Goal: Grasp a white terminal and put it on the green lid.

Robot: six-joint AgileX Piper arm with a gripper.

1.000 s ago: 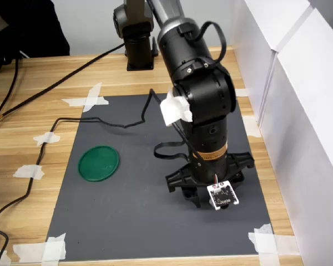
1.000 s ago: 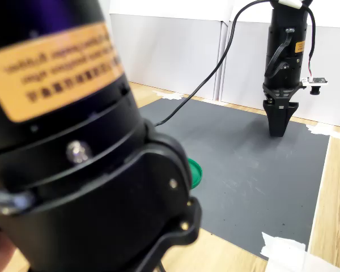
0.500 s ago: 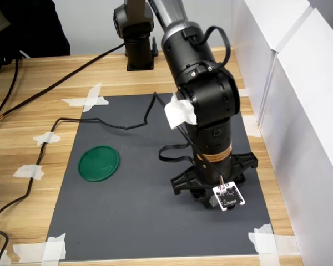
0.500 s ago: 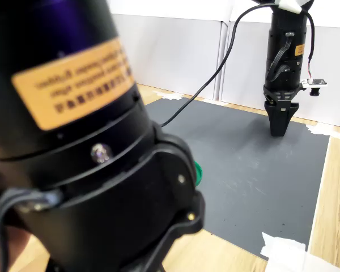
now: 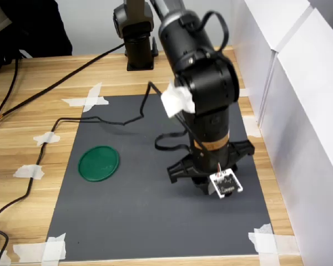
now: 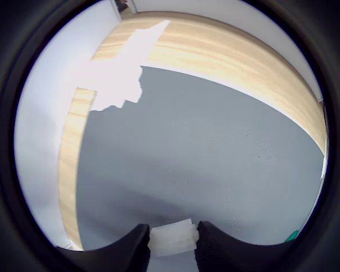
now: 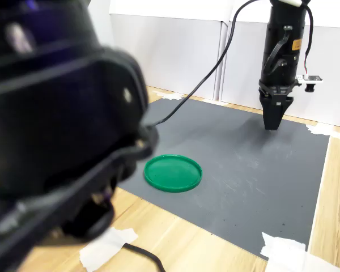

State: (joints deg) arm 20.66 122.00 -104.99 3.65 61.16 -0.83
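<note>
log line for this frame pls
phase: carry | claw: shut on white terminal, above mat | green lid: empty, apart from claw

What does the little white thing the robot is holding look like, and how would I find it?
Start at the big dark grey mat on the wooden table and follow the black robot arm down to its jaws. Pinched between them in the wrist view is the tiny white blocky plastic terminal, much smaller than the flat round green lid and chunkier than the flat white tape pieces.

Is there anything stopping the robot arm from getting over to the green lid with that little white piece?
Probably not. The gripper holds the white piece between its fingers, lifted off the dark mat. The mat between it and the green lid is bare, with only a cable lying farther back.
</note>
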